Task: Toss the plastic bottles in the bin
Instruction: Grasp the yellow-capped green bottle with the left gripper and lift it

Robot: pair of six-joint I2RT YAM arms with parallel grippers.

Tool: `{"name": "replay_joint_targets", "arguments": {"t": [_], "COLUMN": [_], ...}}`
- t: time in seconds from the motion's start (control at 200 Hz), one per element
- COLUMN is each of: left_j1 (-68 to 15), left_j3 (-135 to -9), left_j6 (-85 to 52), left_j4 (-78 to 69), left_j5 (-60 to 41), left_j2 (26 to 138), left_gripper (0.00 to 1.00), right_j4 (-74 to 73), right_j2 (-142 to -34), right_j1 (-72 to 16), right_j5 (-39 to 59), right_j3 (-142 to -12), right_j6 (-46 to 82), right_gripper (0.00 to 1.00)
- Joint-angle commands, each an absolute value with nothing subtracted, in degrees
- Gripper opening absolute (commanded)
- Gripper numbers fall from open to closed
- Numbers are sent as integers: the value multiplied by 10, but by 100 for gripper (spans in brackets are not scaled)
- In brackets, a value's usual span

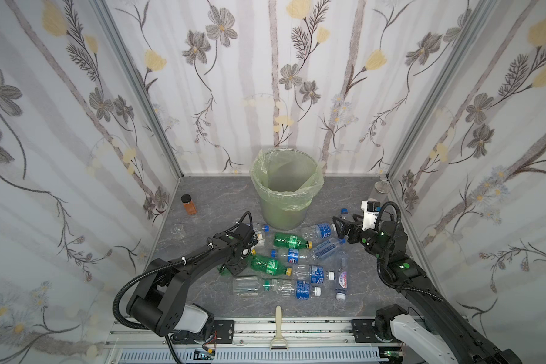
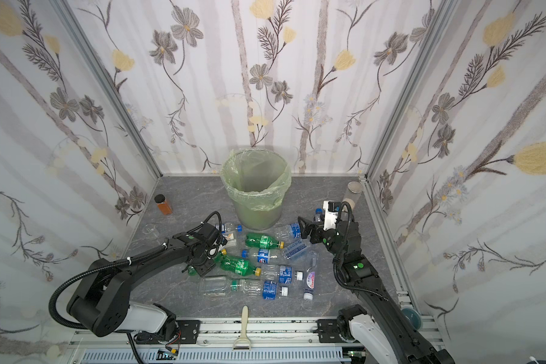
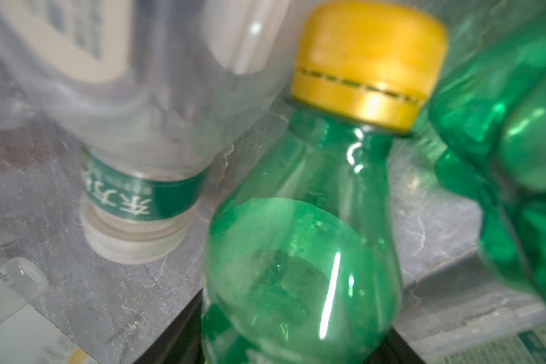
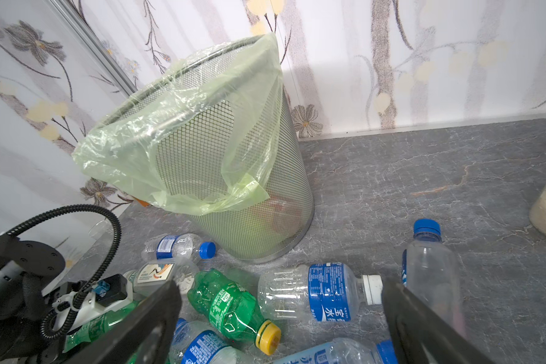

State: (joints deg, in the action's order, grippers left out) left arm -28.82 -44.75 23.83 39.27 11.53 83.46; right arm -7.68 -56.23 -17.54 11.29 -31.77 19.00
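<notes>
Green bottle (image 3: 297, 252), yellow-capped, fills your left wrist view, under the left gripper (image 1: 234, 268); you cannot tell whether the jaws clamp it. The right gripper (image 1: 345, 225) stands spread wide, empty. The other bottles (image 1: 292, 255) lie on the table (image 1: 202, 201) before the bin (image 1: 281, 214).

Three green bottles (image 1: 292, 240) with yellow caps and about ten clear bottles (image 1: 312, 272) lie on the tabletop (image 1: 215, 198). There is one bin (image 1: 284, 201), one amber jar (image 1: 189, 206), one clear cup (image 1: 177, 229) and one cream-handled tool (image 1: 278, 324).
</notes>
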Motion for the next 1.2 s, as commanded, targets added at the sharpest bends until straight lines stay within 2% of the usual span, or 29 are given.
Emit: {"name": "replay_joint_targets", "arguments": {"t": [0.0,0.175,0.44,0.565,0.75,0.824,0.894,1.054,1.194], "left_j1": [-289,-289,-289,-289,-289,-289,-289,-289,-289], "left_j3": [-457,-450,-424,-416,-467,-494,-522,-563,-547], "left_j6": [241,248,258,253,197,164,106,21,-41], "left_j4": [393,393,394,395,393,387,374,356,315], "left_j5": [101,85,102,103,84,96,137,109,83], "left_j2": [854,840,722,632,540,518,516,519,496], "left_gripper": [62,47,47,49,52,56,55,52,52], "right_j4": [-92,-91,-89,-77,-1,16,28,52,61], "right_j2": [-555,-544,-559,-568,-586,-589,-588,-579,-571], "right_j1": [-174,-171,-170,-169,-163,-163,-163,-163,-163], "right_j5": [113,106,85,77,40,42,39,7,5], "right_j3": [-315,-310,-309,-316,-355,-368,-377,-391,-395], "right_j6": [193,194,208,209,188,186,184,175,176], "right_gripper": [100,100,100,100,100,100,100,100,100]}}
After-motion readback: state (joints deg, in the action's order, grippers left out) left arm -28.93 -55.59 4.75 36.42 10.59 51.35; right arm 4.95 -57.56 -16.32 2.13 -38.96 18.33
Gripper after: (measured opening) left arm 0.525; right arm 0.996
